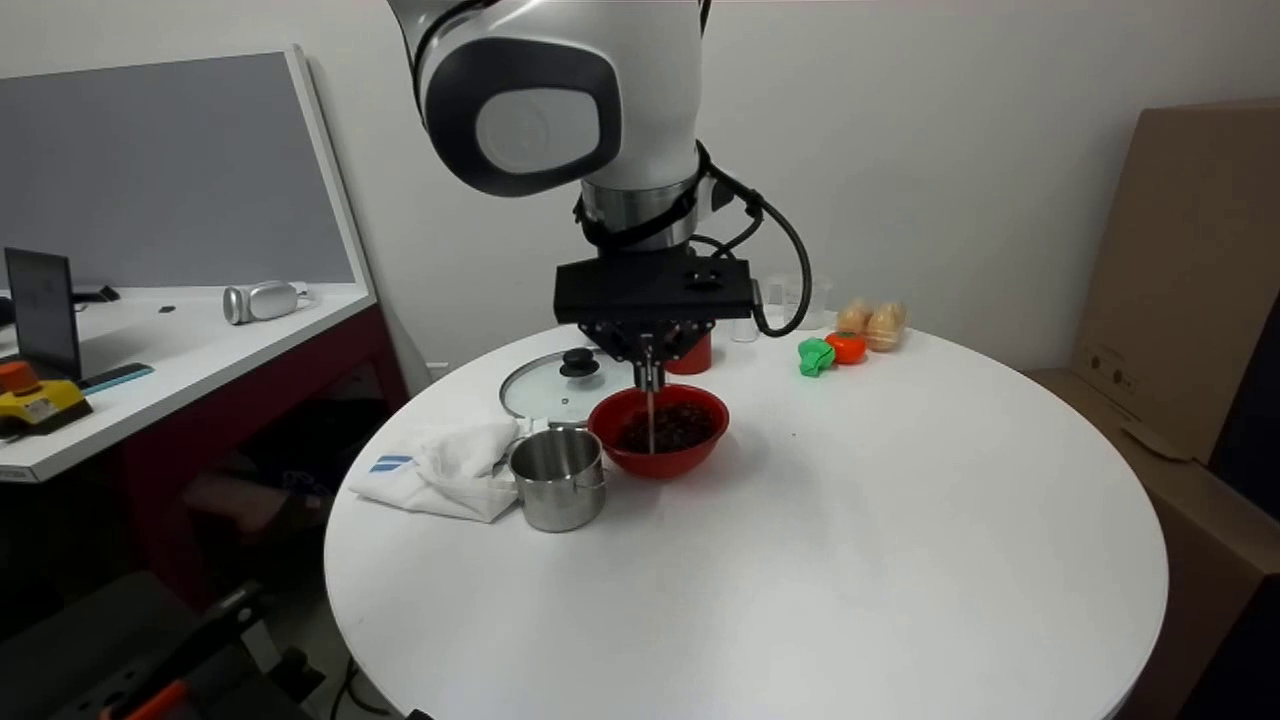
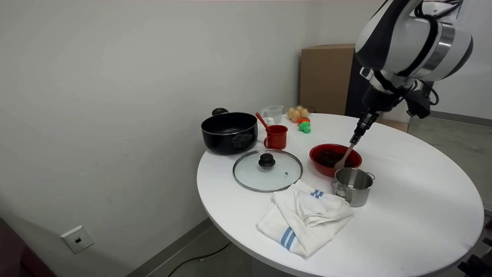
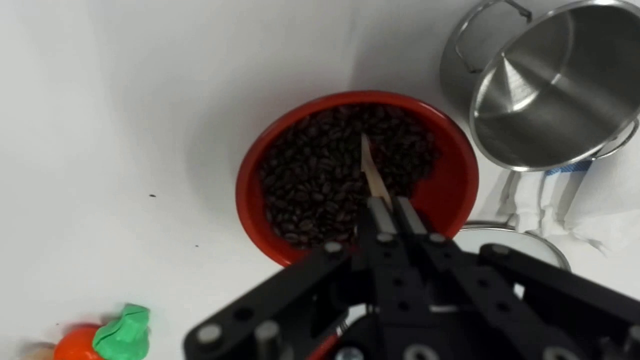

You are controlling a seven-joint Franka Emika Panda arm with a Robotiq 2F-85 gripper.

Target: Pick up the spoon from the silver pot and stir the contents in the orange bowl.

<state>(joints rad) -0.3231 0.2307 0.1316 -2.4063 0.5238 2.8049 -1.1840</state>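
My gripper (image 3: 391, 201) is shut on the handle of the wooden spoon (image 3: 371, 170). It also shows in both exterior views (image 1: 650, 378) (image 2: 354, 139), above the bowl. The spoon's lower end is down in the dark beans inside the red-orange bowl (image 3: 246, 210); the spoon leans in an exterior view (image 2: 343, 157). The tip of the spoon is partly hidden by the beans. The silver pot (image 1: 560, 502) stands upright right beside the bowl. In the wrist view the pot (image 3: 545, 115) looks empty.
A glass lid (image 2: 250, 171) and a white towel (image 2: 303, 227) lie close to the bowl and pot. A black pot (image 2: 226, 142) and a red cup (image 2: 277, 139) stand behind the lid. A green item (image 1: 816, 356), a red-orange item (image 1: 847, 347) and eggs (image 2: 296, 114) lie farther back.
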